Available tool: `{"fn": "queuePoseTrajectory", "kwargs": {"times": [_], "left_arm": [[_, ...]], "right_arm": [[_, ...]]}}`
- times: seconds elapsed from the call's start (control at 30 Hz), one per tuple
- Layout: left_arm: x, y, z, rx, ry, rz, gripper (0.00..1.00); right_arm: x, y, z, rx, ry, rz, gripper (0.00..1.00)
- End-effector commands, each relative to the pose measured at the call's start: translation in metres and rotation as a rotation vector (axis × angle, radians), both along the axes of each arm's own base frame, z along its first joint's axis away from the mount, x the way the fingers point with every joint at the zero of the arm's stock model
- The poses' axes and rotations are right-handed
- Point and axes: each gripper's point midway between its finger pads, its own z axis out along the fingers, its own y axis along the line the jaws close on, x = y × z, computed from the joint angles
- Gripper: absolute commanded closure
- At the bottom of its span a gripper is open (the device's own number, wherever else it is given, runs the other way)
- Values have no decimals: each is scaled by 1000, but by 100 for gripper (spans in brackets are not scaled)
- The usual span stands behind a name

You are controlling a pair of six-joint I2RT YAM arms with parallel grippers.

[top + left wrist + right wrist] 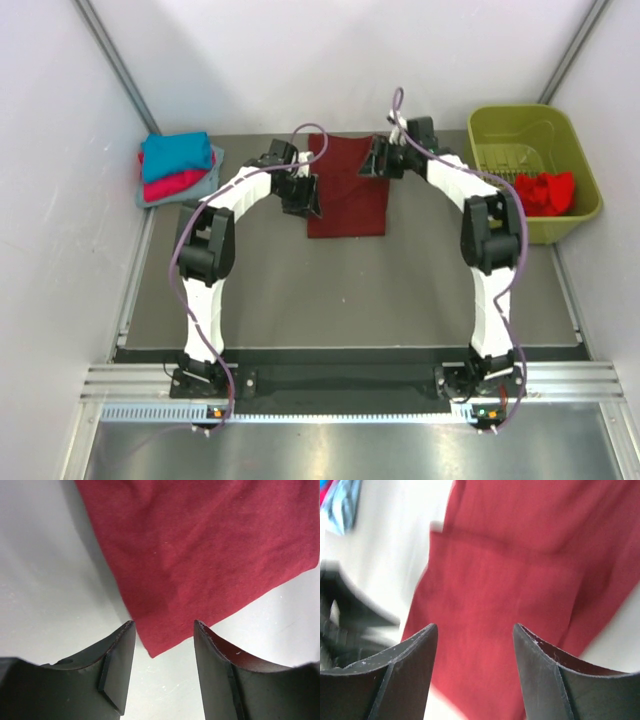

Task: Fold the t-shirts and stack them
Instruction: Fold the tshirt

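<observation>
Maroon cloth t-shirt (pixel 350 205) is laid flat for folding; left claw (pixel 164 625) and right claw (pixel 475 626) are held released over it.

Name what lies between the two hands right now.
The dark maroon t-shirt, flat on the table, fills the stretch between the left hand and the right hand; the top external view shows it.

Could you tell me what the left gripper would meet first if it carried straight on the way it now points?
Probably the maroon shirt: its near corner lies on the table just ahead of the left gripper, in line with the gap between its open jaws. Depth is unclear.
</observation>
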Motion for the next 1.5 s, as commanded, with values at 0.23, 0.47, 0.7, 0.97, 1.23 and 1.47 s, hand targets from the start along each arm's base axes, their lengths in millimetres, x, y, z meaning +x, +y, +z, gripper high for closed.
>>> {"fn": "queuePoseTrajectory", "kwargs": {"times": [0.23,0.47,0.7,0.97,1.23,1.47], "left_arm": [[3,10,2,-52,38,40,44],[-8,3,-15,-90,117,39,44],[-18,5,-39,-82,181,53,43],[-15,-1,-47,-108,214,49,46],[-25,-7,-49,-149,258,37,83],[-41,-1,-28,-153,267,33,100]], "right_arm": [[-127,-44,-11,63,217,13,37],[-122,-42,-41,91,306,-2,36],[-114,-41,-66,74,358,-1,36],[-138,-43,-86,66,444,-5,40],[-147,-29,-78,85,441,35,90],[-167,-31,-59,102,437,41,100]]}}
